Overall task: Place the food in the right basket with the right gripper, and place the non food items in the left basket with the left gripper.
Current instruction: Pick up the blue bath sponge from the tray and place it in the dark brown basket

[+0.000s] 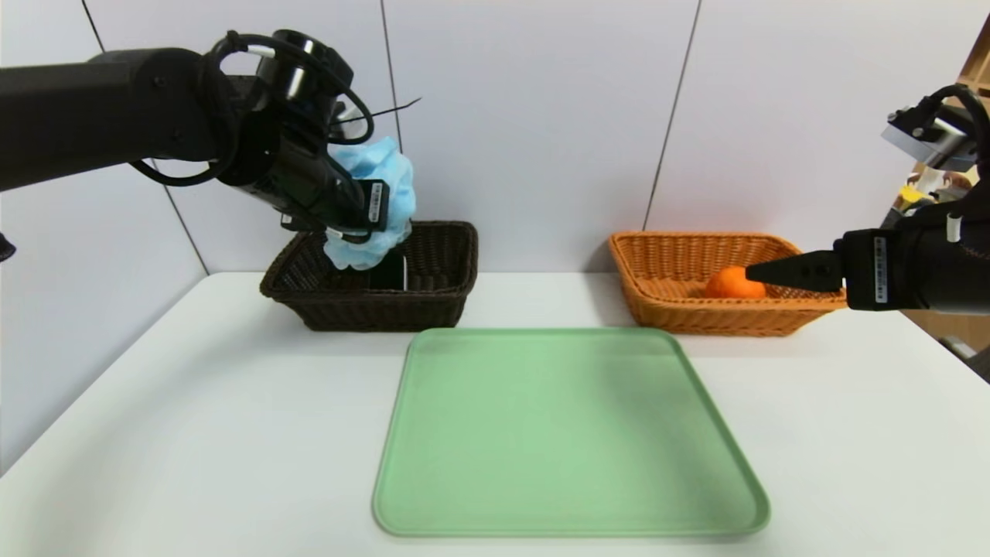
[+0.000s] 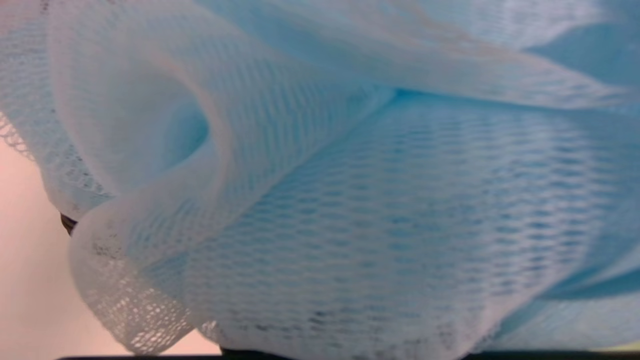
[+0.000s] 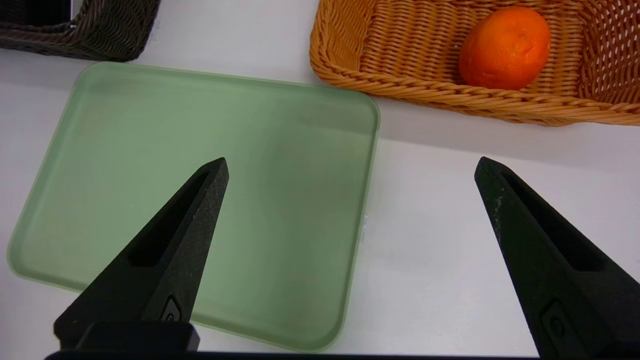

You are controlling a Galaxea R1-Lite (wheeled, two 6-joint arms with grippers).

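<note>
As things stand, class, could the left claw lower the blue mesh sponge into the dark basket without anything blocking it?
Probably yes. The left claw holds the blue mesh sponge above the dark basket, whose top is open. A dark item already lies inside, but room seems left beside it.

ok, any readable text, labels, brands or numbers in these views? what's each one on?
None can be read.
White sticker on the left tool, which is shut on the blue mesh sponge: print too small to read.
White sticker on the right arm, behind the open right tool: also too small.
Green tray, dark basket, tan basket, orange: no markings show.
</note>
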